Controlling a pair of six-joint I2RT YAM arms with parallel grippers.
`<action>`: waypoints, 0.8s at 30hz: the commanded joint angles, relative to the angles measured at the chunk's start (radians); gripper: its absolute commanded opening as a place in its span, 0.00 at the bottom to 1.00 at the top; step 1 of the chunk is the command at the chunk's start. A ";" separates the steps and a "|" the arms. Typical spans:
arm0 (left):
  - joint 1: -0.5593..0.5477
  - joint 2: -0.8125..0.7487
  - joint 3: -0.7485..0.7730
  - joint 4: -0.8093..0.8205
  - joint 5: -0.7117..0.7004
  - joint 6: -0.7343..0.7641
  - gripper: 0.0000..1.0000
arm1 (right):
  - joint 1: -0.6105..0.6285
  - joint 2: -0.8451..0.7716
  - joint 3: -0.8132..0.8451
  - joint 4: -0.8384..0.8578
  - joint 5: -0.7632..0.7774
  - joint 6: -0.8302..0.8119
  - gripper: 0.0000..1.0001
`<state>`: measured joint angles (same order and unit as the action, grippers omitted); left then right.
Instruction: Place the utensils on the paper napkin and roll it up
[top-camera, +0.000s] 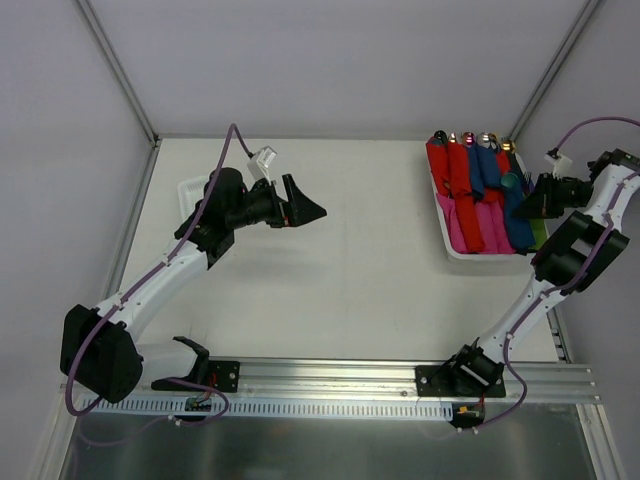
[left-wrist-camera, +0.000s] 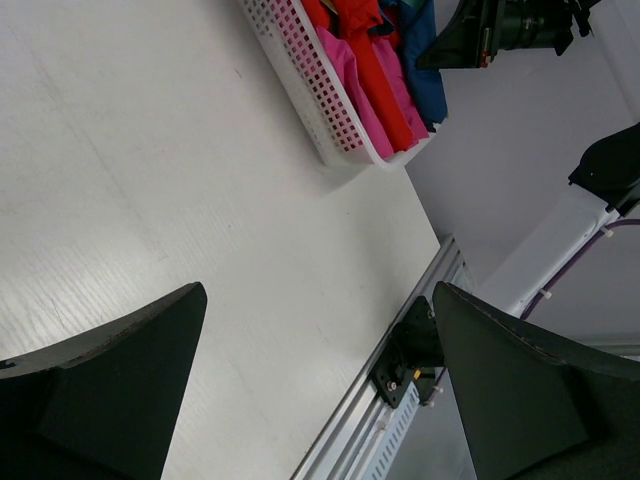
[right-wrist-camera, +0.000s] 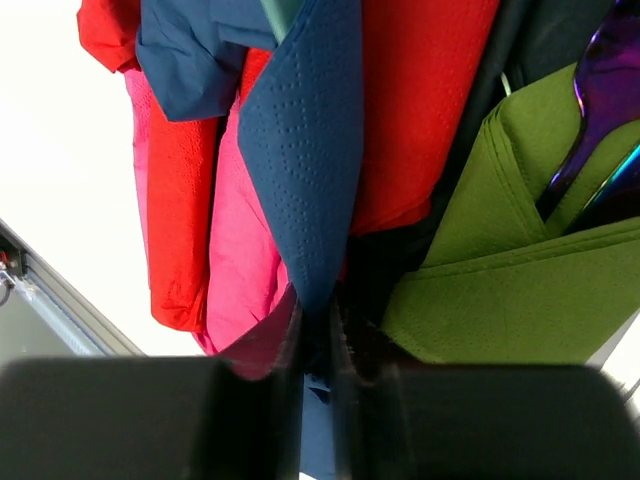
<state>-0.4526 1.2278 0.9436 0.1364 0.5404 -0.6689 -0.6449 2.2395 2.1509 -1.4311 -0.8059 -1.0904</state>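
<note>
Blurred black fingers (right-wrist-camera: 150, 420) of the right pincer (right-wrist-camera: 318, 350) fill the bottom of the wrist view, nearly closed and pinching the middle of the dark navy-blue paper napkin (right-wrist-camera: 300, 150), which lies as a roll among the other bundles in the white lattice plastic basket (top-camera: 450, 250). Its upper end is cut off by the frame there. From above, a small teal-green utensil end (top-camera: 510, 181) shows beside that pincer, though how many teal pieces the roll holds cannot be made out. Red, pink, lighter blue and olive-green bundles overlap too much for a firm count; at least six lie side by side. Two shiny purple utensil tips (right-wrist-camera: 590, 110) poke from the olive-green folded napkin (right-wrist-camera: 500, 280). The basket sits at the far right corner of the white tabletop (top-camera: 360, 270), close to the enclosure wall. A broad stretch of the tabletop lies open between the two arms. The left pincer (left-wrist-camera: 320, 300) hangs above it, well apart from the basket, with its jaws spread wide and holding nothing. A second white latticed thing (top-camera: 187, 190) is mostly hidden under the left arm.
</note>
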 joint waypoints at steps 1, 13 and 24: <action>-0.012 0.002 0.004 0.026 -0.010 -0.001 0.99 | -0.024 0.112 0.044 -0.206 0.033 0.040 0.15; -0.011 0.010 0.006 0.023 -0.017 -0.005 0.99 | -0.021 0.078 0.063 -0.101 0.165 0.095 0.40; -0.011 -0.001 0.000 0.016 -0.039 -0.001 0.99 | -0.021 0.037 0.122 -0.086 0.136 0.142 0.58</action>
<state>-0.4526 1.2400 0.9436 0.1360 0.5278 -0.6689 -0.6407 2.2532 2.1956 -1.4971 -0.6773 -0.9771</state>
